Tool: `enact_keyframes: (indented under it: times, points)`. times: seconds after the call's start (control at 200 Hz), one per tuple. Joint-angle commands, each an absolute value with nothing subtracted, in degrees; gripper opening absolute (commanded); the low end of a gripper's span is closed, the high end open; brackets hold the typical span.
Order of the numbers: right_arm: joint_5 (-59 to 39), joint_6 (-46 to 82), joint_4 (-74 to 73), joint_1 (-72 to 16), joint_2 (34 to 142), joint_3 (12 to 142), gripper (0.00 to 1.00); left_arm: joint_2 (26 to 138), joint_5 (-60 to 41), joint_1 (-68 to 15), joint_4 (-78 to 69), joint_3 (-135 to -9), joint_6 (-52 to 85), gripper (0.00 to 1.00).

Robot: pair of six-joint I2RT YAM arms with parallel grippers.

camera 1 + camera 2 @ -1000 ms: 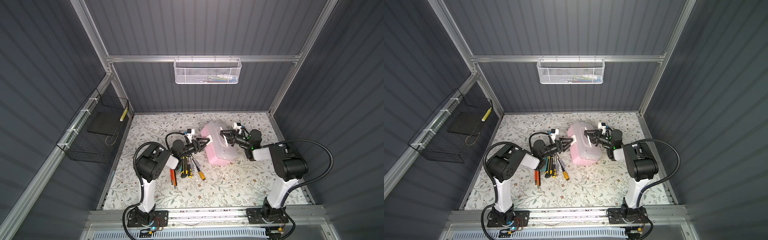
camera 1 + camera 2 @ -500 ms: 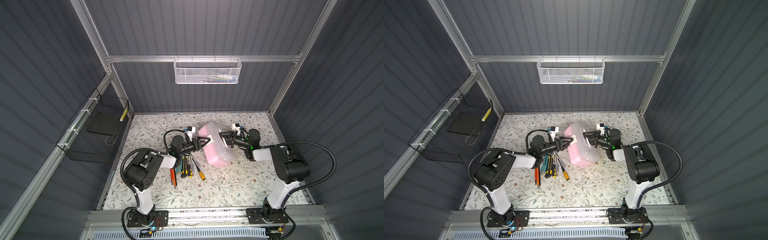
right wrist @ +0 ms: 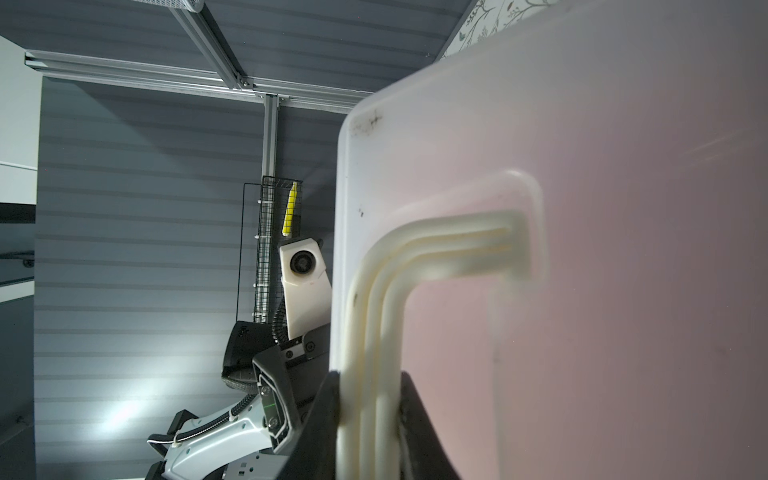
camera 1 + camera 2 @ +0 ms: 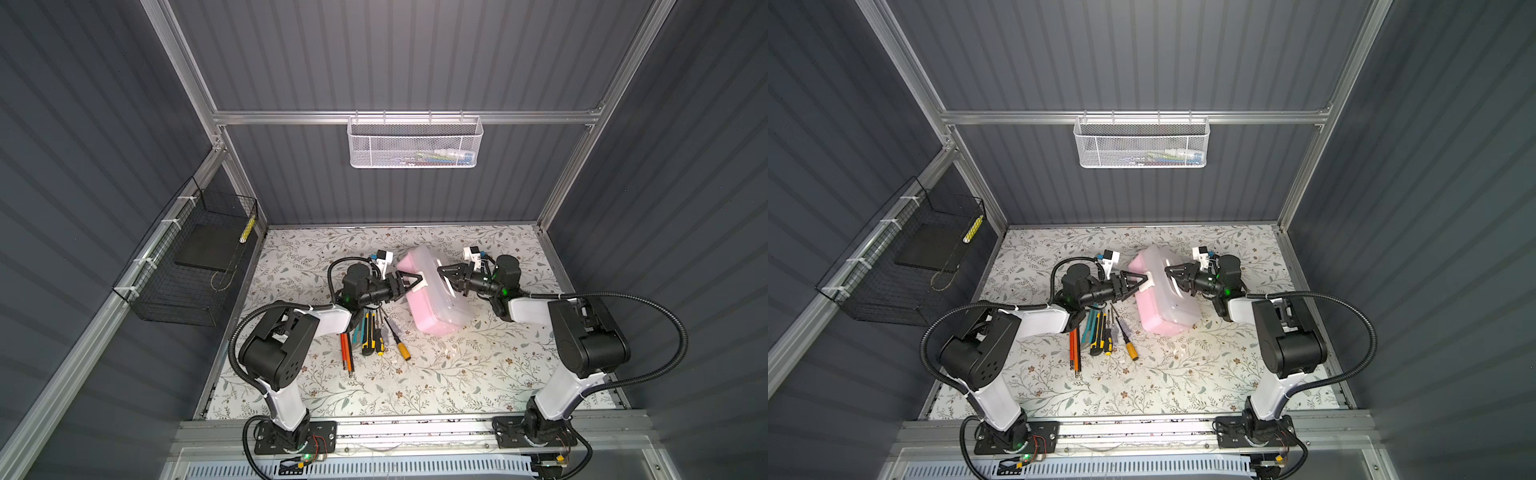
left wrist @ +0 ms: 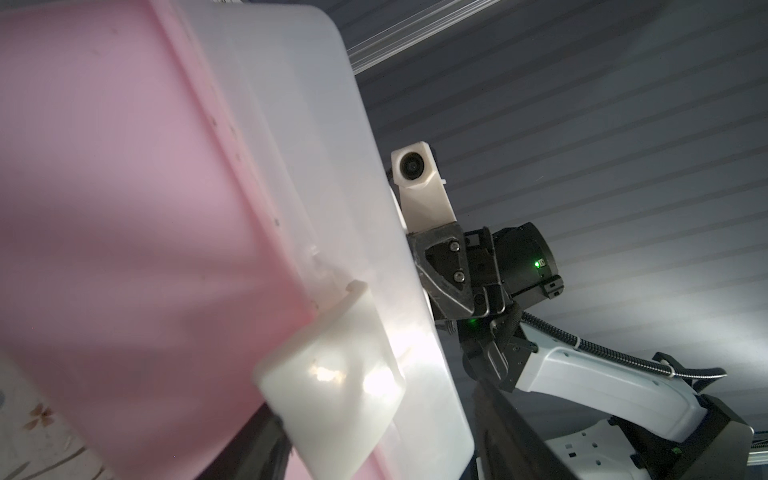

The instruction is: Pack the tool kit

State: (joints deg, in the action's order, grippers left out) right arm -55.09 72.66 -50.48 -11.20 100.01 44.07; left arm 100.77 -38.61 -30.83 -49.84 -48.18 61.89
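Observation:
The tool kit box, pink base and frosted lid, lies tipped on its side on the floral mat. My right gripper is shut on its white handle. My left gripper is open at the opposite face. One finger sits under the white latch, the other beside the lid's edge. Screwdrivers and utility knives lie loose on the mat beside the box, under the left forearm.
A white mesh basket hangs on the back wall rail. A black wire basket is fixed to the left wall. A yellow-handled screwdriver lies nearest the box's front corner.
The left arm's elbow has swung out to the left and nearer the front, with its gripper staying at the latch. The box has shifted slightly. The right gripper still holds the handle.

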Motion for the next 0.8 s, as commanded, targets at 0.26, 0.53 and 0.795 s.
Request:
enact_keyframes:
  times: [0.26, 0.53, 0.795]
  points:
    - [-49.6, 57.4, -27.0, -13.2, 95.3, 46.6, 0.00, 95.5, -37.7, -31.2, -35.4, -52.6, 53.0, 0.69]
    - [-39.9, 48.9, -12.3, -15.6, 89.8, 49.9, 0.00, 93.1, -22.3, -31.2, -8.2, -57.7, 39.1, 0.75]
    - [-22.9, 42.4, 0.9, -22.6, 88.3, 54.5, 0.00, 92.0, -12.3, -31.2, 0.1, -59.2, 34.2, 0.77]
